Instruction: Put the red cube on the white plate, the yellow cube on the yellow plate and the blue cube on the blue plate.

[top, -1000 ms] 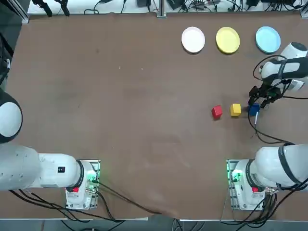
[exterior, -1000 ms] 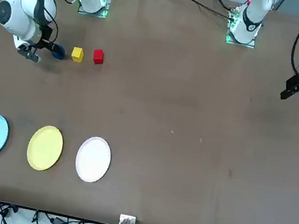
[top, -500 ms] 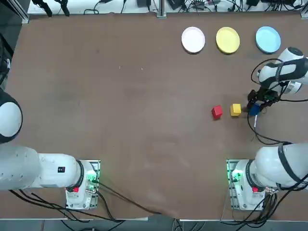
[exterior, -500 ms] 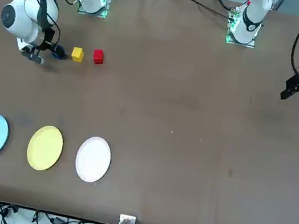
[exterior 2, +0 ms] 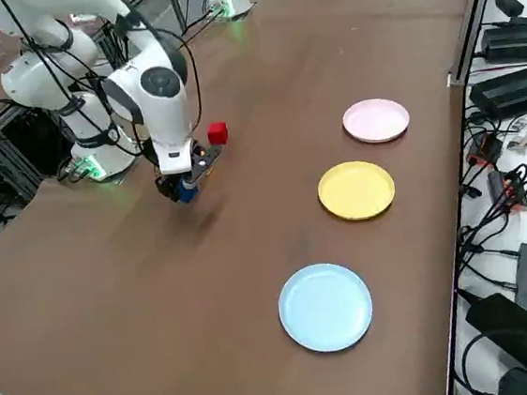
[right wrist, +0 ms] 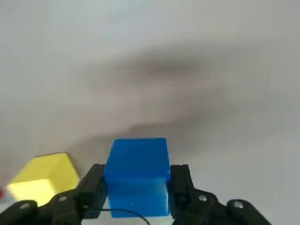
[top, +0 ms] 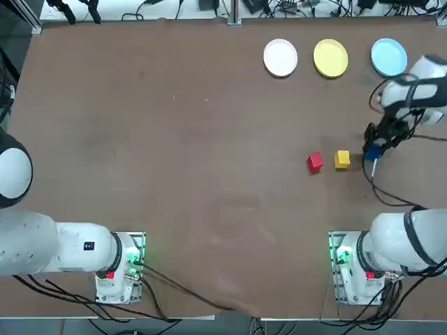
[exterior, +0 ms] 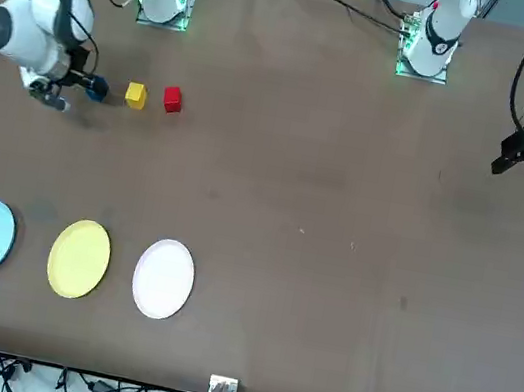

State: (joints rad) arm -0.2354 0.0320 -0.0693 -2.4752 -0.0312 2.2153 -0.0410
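Clamping the blue cube (right wrist: pixel 137 180) between its fingers, the right gripper (top: pixel 374 148) hangs just beside the yellow cube (top: pixel 341 159), near the arm's base. The blue plate (top: pixel 388 56) lies straight beyond it toward the table's far edge, rightmost of the row, empty.

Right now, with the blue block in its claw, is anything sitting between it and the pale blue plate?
Nothing visible is. The right end effector is shut on the blue cube, and only bare table lies between it and the blue plate. The yellow cube and red cube sit off to the side.
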